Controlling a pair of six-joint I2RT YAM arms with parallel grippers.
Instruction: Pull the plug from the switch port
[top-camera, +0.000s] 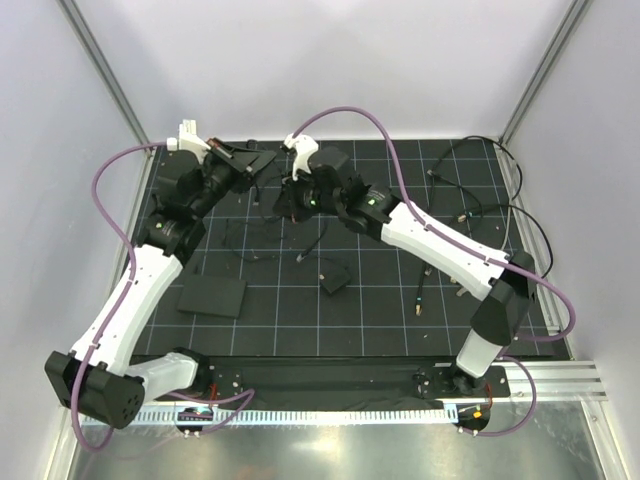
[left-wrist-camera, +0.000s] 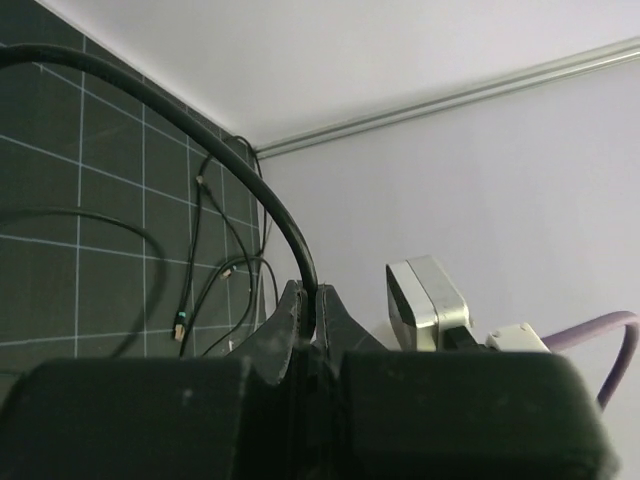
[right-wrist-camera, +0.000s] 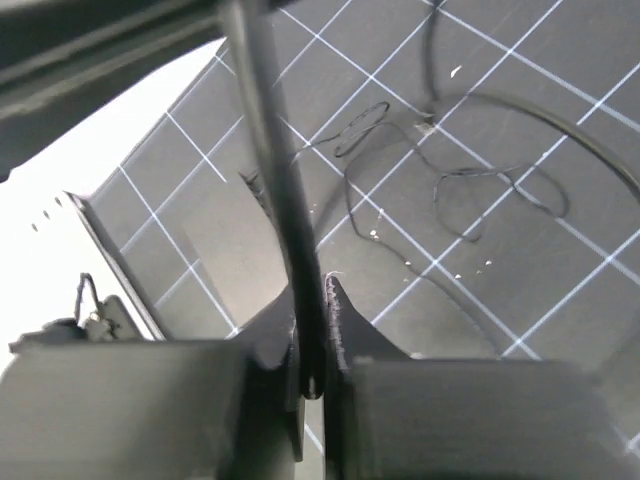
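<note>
The flat black switch box (top-camera: 212, 296) lies on the mat at the near left; its port and any plug do not show. My left gripper (top-camera: 250, 163) is at the far left of the mat, next to a dark tilted flat shape (top-camera: 262, 158). In the left wrist view it (left-wrist-camera: 312, 290) is shut on a thick black cable (left-wrist-camera: 245, 172) that arcs up and left. My right gripper (top-camera: 293, 200) is close beside it. In the right wrist view it (right-wrist-camera: 312, 292) is shut on a black cable (right-wrist-camera: 270, 150) that runs up to a dark band (right-wrist-camera: 100, 50).
A small black square block (top-camera: 335, 281) lies mid-mat. Thin black wires (top-camera: 255, 245) lie below the grippers. More loose cables (top-camera: 470, 200) and connectors (top-camera: 418, 305) lie on the right side. White walls close in the mat at the back and sides.
</note>
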